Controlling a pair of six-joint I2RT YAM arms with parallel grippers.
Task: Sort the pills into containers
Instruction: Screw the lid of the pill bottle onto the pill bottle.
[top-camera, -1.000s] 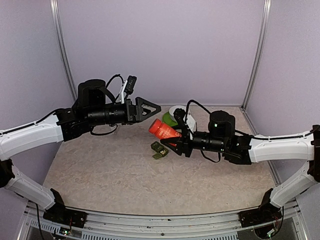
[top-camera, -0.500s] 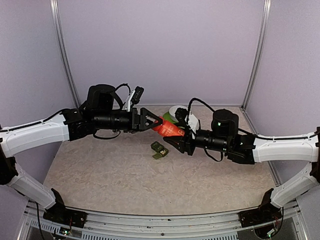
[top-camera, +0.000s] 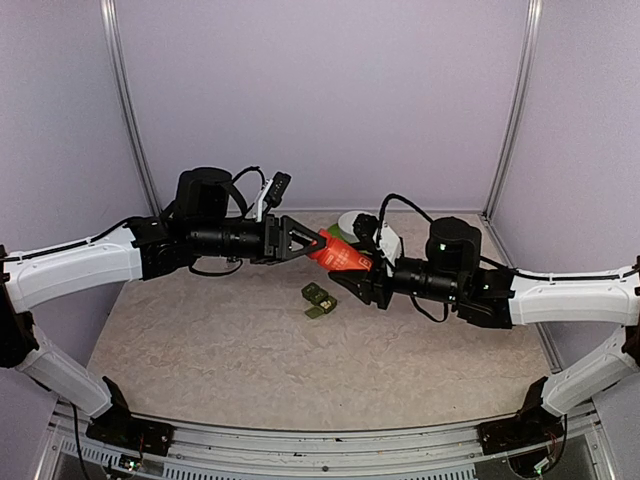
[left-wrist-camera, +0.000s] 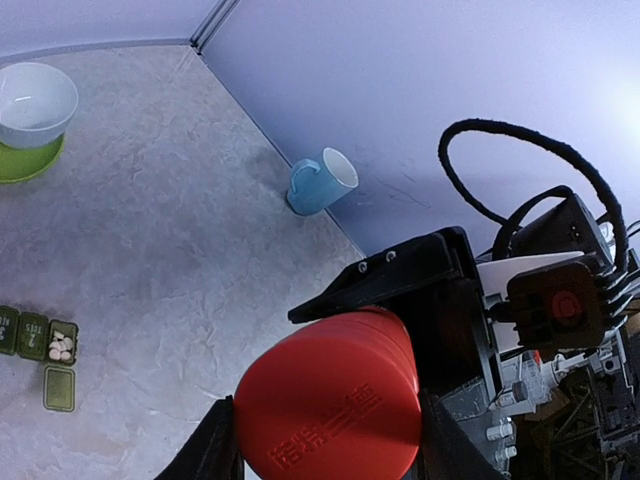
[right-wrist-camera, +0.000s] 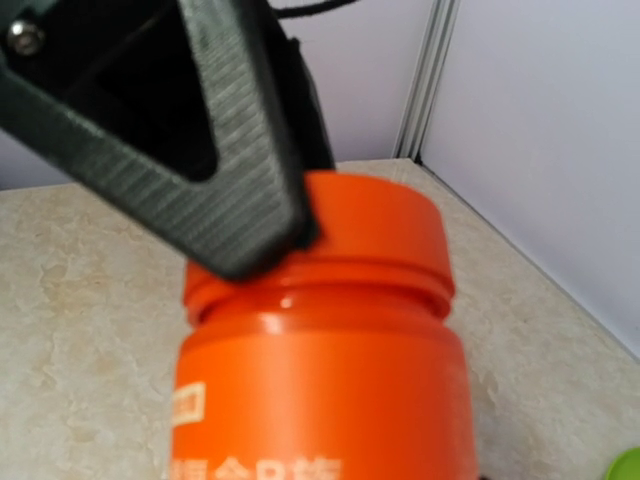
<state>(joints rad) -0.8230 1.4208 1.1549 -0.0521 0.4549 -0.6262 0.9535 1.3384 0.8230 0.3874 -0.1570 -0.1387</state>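
Observation:
The red bottle (top-camera: 338, 257) is held in the air between both arms. My right gripper (top-camera: 356, 272) is shut on its body; the bottle fills the right wrist view (right-wrist-camera: 320, 390), where my own fingers are hidden. My left gripper (top-camera: 312, 241) is shut on the bottle's cap (left-wrist-camera: 330, 405), one finger on each side. The dark green containers (top-camera: 318, 299) lie on the table below the bottle. In the left wrist view the containers (left-wrist-camera: 25, 333) have one compartment open, with white pills (left-wrist-camera: 62, 345) inside.
A white bowl on a green base (top-camera: 350, 224) stands at the back behind the bottle, also in the left wrist view (left-wrist-camera: 35, 100). A blue cup (left-wrist-camera: 322, 183) lies by the right wall. Walls close off the back and both sides.
My left gripper moved right and closed around the bottle's cap. My right gripper held the bottle nearly still.

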